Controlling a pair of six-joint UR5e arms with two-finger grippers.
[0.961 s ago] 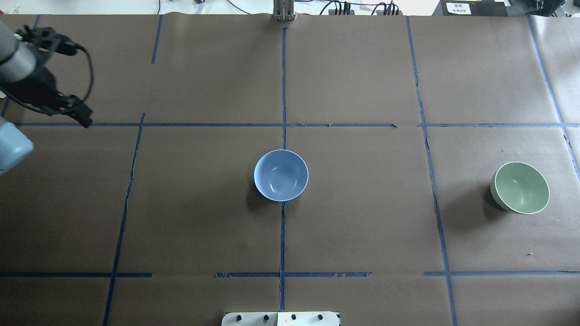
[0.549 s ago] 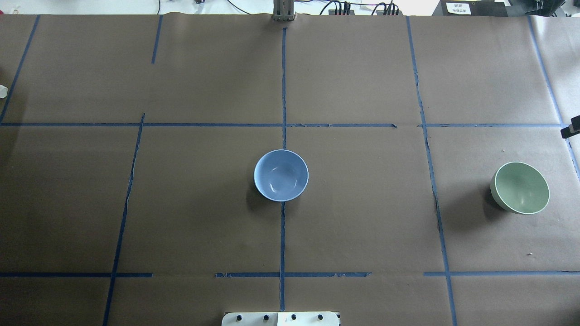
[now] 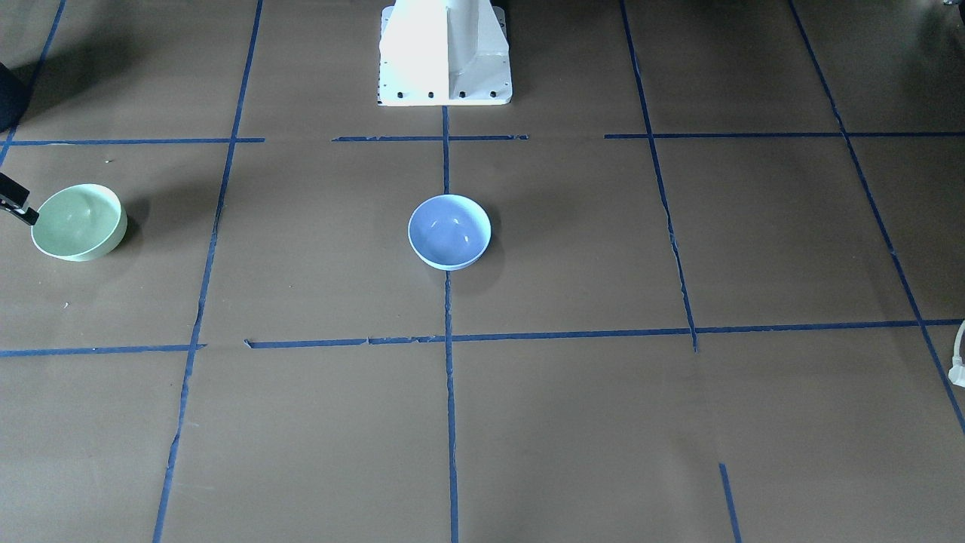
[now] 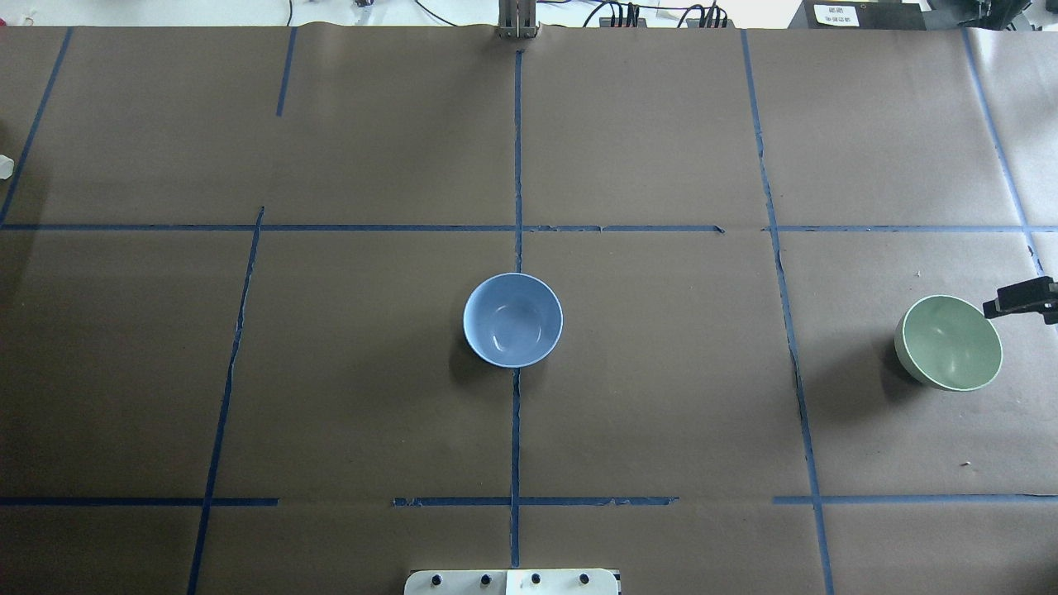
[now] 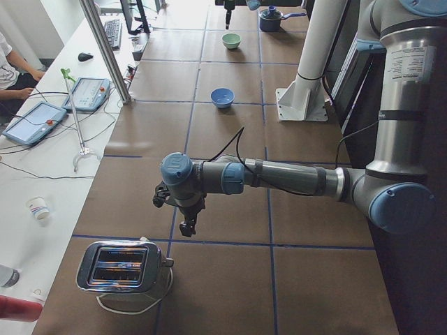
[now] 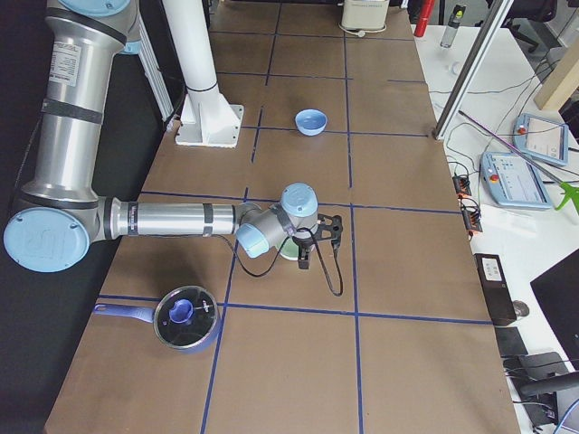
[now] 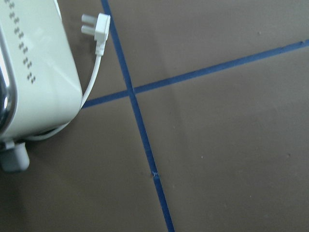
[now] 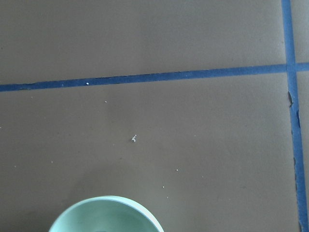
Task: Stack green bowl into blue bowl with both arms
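Two deep, round, glossy bowls are stood upright and well apart on the table covered with brown paper (image 4: 661, 397). The pale periwinkle-blue bowl (image 4: 512, 320) is placed on the centre line of blue tape, in front of the white pedestal base (image 3: 445, 53). The pale mint-green bowl (image 4: 949, 343) is found far to the robot's right side. The black right gripper (image 4: 996, 307) is held just beside the outer side of this bowl. The gripper is wide open and just starting to close. The left gripper (image 5: 185, 225) is hung over the table near a chrome toaster (image 5: 120, 266), well apart from both bowls, and it is wide open.
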